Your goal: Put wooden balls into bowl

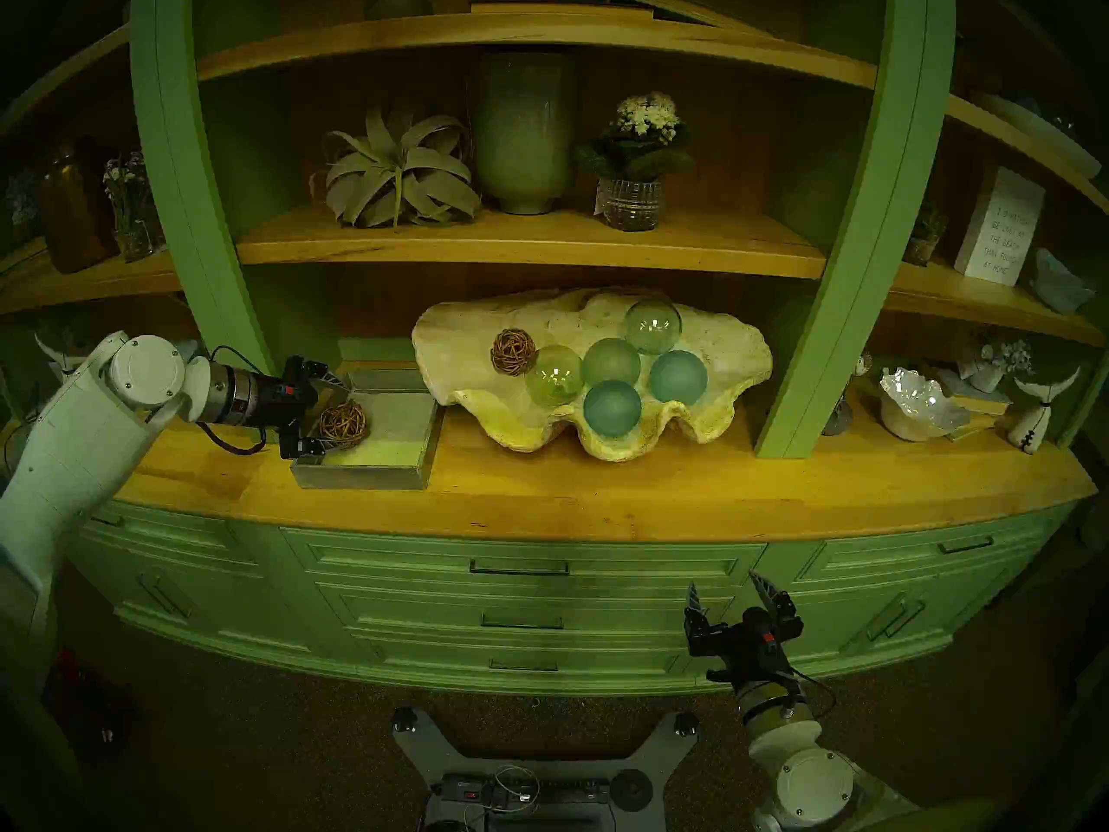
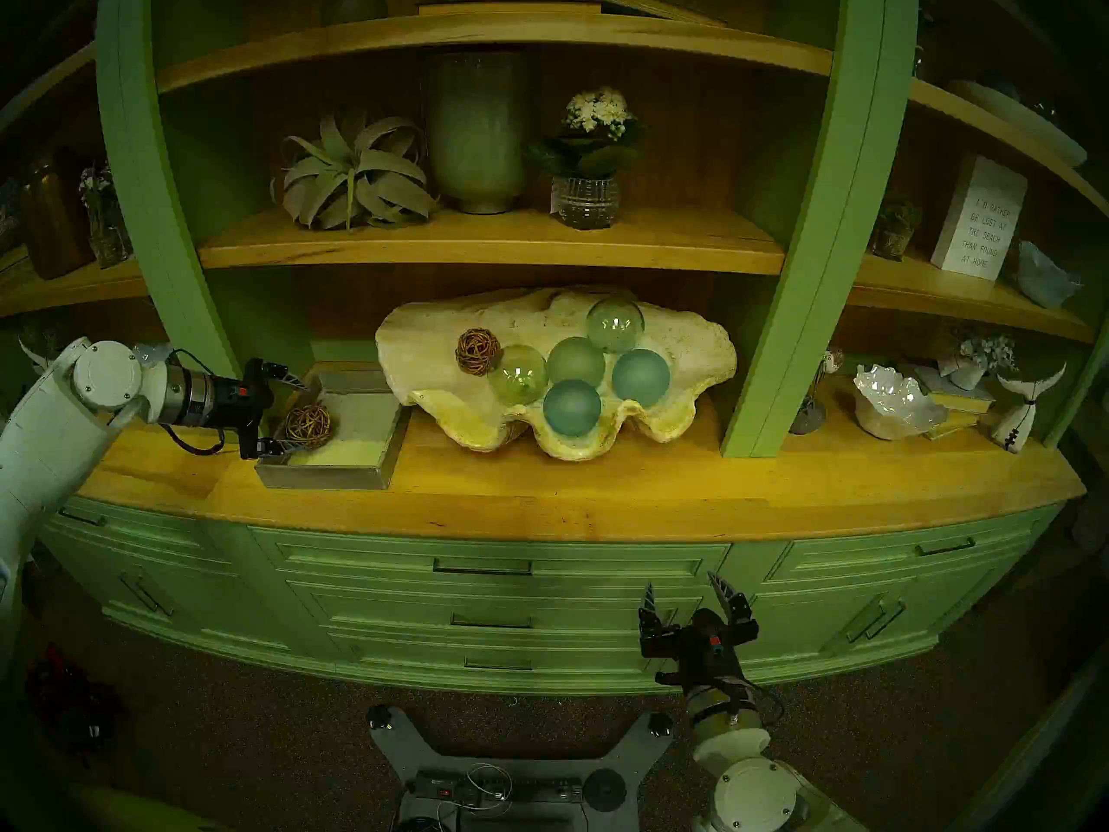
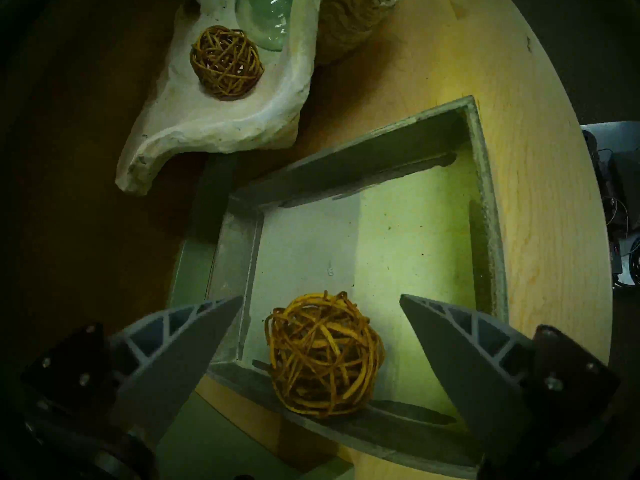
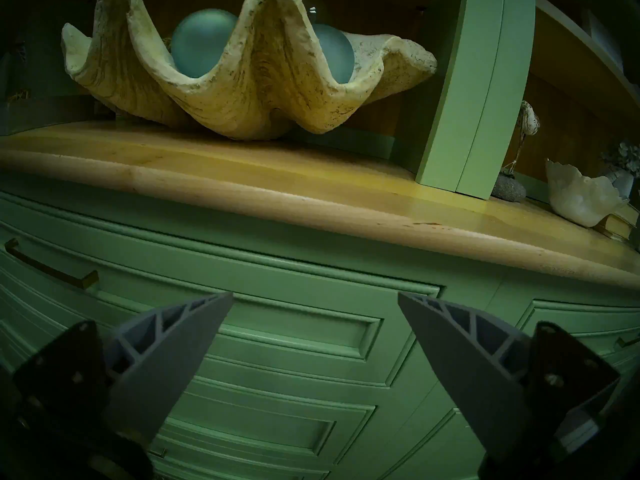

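The left gripper (image 1: pixel 331 413) is reaching sideways over the near-left end of the grey tray (image 1: pixel 414 452), its fingers (image 3: pixel 194 344) standing apart on either side of one wicker ball (image 3: pixel 323 354) without touching it. That ball is resting on the tray floor against the tray's wall. The second wicker ball (image 1: pixel 513 352) is lying inside the clam-shell bowl (image 1: pixel 720 344), just right of the tray, touching a clear green glass sphere (image 1: pixel 554 374). The right gripper (image 1: pixel 729 596) is hanging below the tray's counter, in front of the drawers (image 4: pixel 298 327), fingers spread, holding nothing
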{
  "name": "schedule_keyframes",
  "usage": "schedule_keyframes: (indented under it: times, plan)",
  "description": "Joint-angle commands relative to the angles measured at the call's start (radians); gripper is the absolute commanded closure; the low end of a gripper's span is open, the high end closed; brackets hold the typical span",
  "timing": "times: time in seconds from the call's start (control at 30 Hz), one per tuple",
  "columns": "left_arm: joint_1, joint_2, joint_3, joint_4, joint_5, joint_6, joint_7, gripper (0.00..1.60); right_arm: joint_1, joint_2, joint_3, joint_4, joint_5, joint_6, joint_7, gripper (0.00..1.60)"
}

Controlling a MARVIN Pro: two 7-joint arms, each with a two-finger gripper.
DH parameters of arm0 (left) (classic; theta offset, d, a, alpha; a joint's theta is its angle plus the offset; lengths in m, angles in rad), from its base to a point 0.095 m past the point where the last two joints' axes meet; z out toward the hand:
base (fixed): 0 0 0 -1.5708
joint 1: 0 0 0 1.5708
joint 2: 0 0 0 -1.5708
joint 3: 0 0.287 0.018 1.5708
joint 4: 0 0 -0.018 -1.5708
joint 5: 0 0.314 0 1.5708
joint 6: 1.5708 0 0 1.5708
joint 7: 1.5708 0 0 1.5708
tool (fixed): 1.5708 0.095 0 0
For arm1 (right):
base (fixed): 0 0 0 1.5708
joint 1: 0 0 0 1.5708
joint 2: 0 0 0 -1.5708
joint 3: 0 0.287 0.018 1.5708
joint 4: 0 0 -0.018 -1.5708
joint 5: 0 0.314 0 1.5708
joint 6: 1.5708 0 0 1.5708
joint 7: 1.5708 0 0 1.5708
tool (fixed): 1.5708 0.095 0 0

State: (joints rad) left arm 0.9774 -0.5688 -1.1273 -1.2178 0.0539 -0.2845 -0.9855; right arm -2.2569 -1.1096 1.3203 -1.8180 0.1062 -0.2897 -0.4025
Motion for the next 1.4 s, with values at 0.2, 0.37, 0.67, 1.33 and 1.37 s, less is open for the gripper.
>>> schedule_keyframes:
  times: [0.2,0.37,0.67,1.33,1.37]
  plan:
    - [-0.119,-0.071,-0.007,0.095,0.072,-0.009,-0.012,0.0,0.004,0.001,0.003,-0.031,-0.001,-0.005,-0.001,0.0]
    - [-0.148,-0.09,0.008,0.136,0.09,-0.022,-0.019,0.0,0.004,0.001,0.003,-0.03,-0.001,-0.005,-0.001,0.0]
    - [-0.183,-0.134,0.02,0.196,0.118,-0.035,-0.029,0.0,0.004,0.001,0.003,-0.031,-0.001,-0.005,-0.001,0.0]
    - [-0.232,-0.202,0.041,0.312,0.183,-0.073,-0.048,0.0,0.003,0.001,0.003,-0.031,-0.001,-0.005,-0.001,0.0]
    - [-0.234,-0.206,0.042,0.318,0.186,-0.076,-0.048,0.0,0.003,0.001,0.003,-0.032,-0.001,-0.005,-0.001,0.0]
